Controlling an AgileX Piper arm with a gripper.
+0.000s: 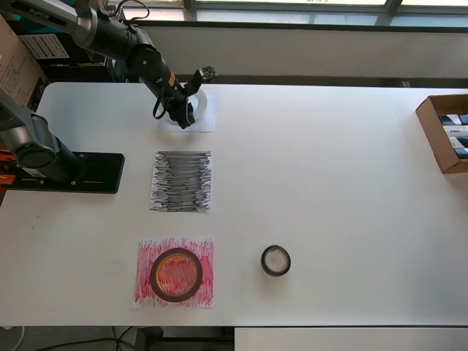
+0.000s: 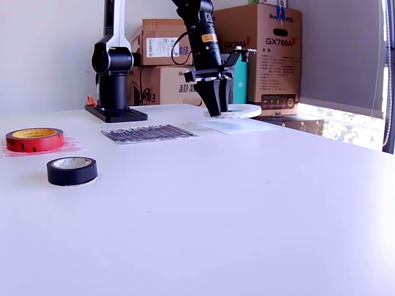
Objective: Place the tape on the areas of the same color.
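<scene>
My gripper [image 1: 183,117] [image 2: 217,106] points down over the plain white area [image 1: 206,124] [image 2: 237,127] at the far side of the table. It is shut on the rim of a white tape roll [image 1: 202,107] [image 2: 242,111], which hangs just above that sheet. A red tape roll [image 1: 176,274] [image 2: 34,139] lies flat on the red scribbled area [image 1: 146,252] [image 2: 69,147]. A black tape roll [image 1: 276,261] [image 2: 72,171] rests on the bare table, apart from the black scribbled area [image 1: 181,181] [image 2: 148,132], which carries nothing.
A second arm stands idle on its black base plate [image 1: 88,172] [image 2: 116,113] at the overhead view's left. An open cardboard box [image 1: 439,135] sits at the table's right edge in that view. Stacked cartons [image 2: 271,55] stand behind the table.
</scene>
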